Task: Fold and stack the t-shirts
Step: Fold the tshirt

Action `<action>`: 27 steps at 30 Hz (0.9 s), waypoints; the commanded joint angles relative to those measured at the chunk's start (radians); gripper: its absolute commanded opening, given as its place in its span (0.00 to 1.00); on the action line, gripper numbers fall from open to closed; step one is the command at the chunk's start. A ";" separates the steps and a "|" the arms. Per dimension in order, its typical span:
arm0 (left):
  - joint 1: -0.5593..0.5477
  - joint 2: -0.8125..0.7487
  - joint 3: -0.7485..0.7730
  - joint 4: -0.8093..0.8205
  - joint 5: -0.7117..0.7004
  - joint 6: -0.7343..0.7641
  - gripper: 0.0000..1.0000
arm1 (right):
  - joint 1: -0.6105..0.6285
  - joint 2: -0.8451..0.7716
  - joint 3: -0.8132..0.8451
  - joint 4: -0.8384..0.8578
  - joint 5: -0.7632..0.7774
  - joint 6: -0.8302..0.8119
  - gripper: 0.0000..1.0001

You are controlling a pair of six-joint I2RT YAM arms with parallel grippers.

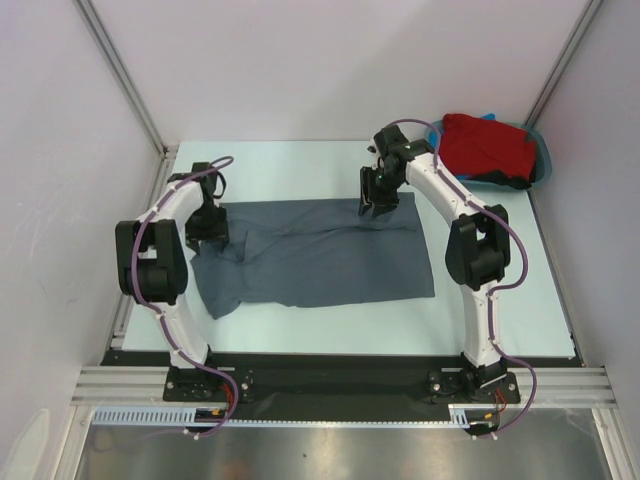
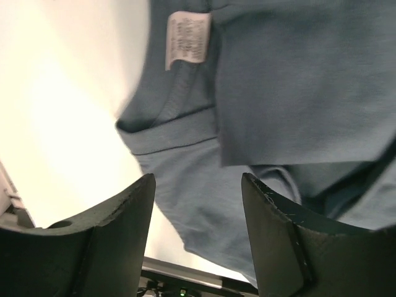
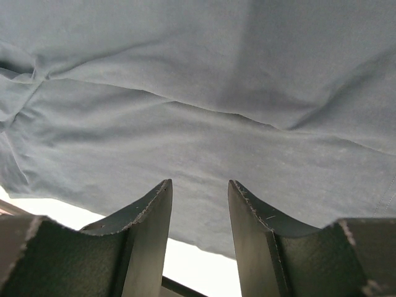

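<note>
On the middle of the table [image 1: 300, 165], the dark slate-grey t-shirt [image 1: 320, 255] lies spread out flat, long side running left to right, with creases across its left half and its near left corner pulled out toward the arm bases. Its collar [image 2: 167, 127] sits at the left end, white label [image 2: 189, 38] exposed, and a fold of cloth laps over it.

At the far right corner, the red t-shirt [image 1: 485, 145] sits heaped in a teal tub [image 1: 545, 160], well apart from the grey one.

Left gripper [image 1: 210, 230]: positioned over the shirt's left end, close by the collar. Fingers [image 2: 124, 235] stand apart; nothing is pinched between them.

Right gripper [image 1: 372, 205]: positioned over the shirt's far edge, right of centre. Fingers [image 3: 145, 235] stand apart with a clear gap; cloth shows beyond them, none is clamped.
</note>
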 commanded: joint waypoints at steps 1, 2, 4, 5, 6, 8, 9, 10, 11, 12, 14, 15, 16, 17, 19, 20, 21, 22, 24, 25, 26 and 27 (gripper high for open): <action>0.006 -0.043 0.063 0.019 0.063 0.008 0.64 | 0.003 -0.041 0.006 0.011 0.015 0.001 0.47; 0.008 -0.040 0.076 0.022 0.068 0.000 0.64 | 0.005 -0.040 0.006 0.014 0.015 0.001 0.47; 0.006 -0.034 0.119 0.017 0.089 0.002 0.64 | 0.005 -0.038 0.006 0.013 0.010 0.001 0.47; 0.008 -0.032 0.130 0.019 0.092 0.000 0.64 | 0.003 -0.038 0.004 0.014 0.012 0.001 0.47; 0.006 -0.037 0.148 0.022 0.095 -0.001 0.64 | 0.003 -0.038 0.006 0.014 0.015 0.001 0.47; 0.006 -0.049 0.156 0.045 0.118 0.000 0.64 | 0.003 -0.037 0.006 0.014 0.015 0.006 0.47; 0.006 -0.049 0.159 0.054 0.126 0.000 0.65 | 0.003 -0.037 0.006 0.014 0.013 0.004 0.47; 0.008 -0.042 0.179 0.050 0.135 -0.001 0.65 | 0.003 -0.037 0.006 0.016 0.013 0.006 0.47; 0.008 -0.028 0.191 0.042 0.152 -0.002 0.65 | 0.005 -0.035 0.006 0.016 0.012 0.007 0.47; 0.005 -0.006 0.202 0.036 0.161 0.000 0.64 | 0.003 -0.035 0.006 0.019 0.012 0.009 0.47; 0.002 0.023 0.223 0.028 0.186 -0.005 0.62 | 0.003 -0.032 0.010 0.018 0.010 0.010 0.47; -0.001 0.026 0.222 0.028 0.189 -0.005 0.61 | 0.005 -0.032 0.010 0.019 0.010 0.012 0.47; -0.003 0.027 0.219 0.025 0.187 -0.003 0.61 | 0.003 -0.032 0.010 0.019 0.012 0.013 0.47; -0.004 0.029 0.216 0.023 0.187 -0.002 0.61 | 0.003 -0.032 0.010 0.018 0.012 0.015 0.47; -0.007 0.026 0.202 0.022 0.187 0.003 0.60 | 0.003 -0.032 0.009 0.019 0.012 0.016 0.47; -0.007 0.026 0.196 0.023 0.212 0.006 0.60 | 0.005 -0.034 0.009 0.018 0.013 0.018 0.47; -0.007 0.026 0.190 0.023 0.214 0.008 0.60 | 0.003 -0.034 0.009 0.019 0.013 0.019 0.47; -0.006 0.027 0.180 0.022 0.221 0.011 0.60 | 0.003 -0.034 0.007 0.019 0.013 0.019 0.47; -0.007 0.031 0.171 0.020 0.229 0.012 0.59 | 0.005 -0.034 0.007 0.021 0.013 0.022 0.47; -0.007 0.029 0.159 0.023 0.232 0.014 0.58 | 0.005 -0.032 0.009 0.021 0.013 0.022 0.47; -0.007 0.026 0.153 0.028 0.236 0.015 0.59 | 0.005 -0.032 0.007 0.022 0.013 0.022 0.47; -0.007 0.024 0.147 0.030 0.238 0.017 0.58 | 0.005 -0.032 0.007 0.021 0.013 0.024 0.47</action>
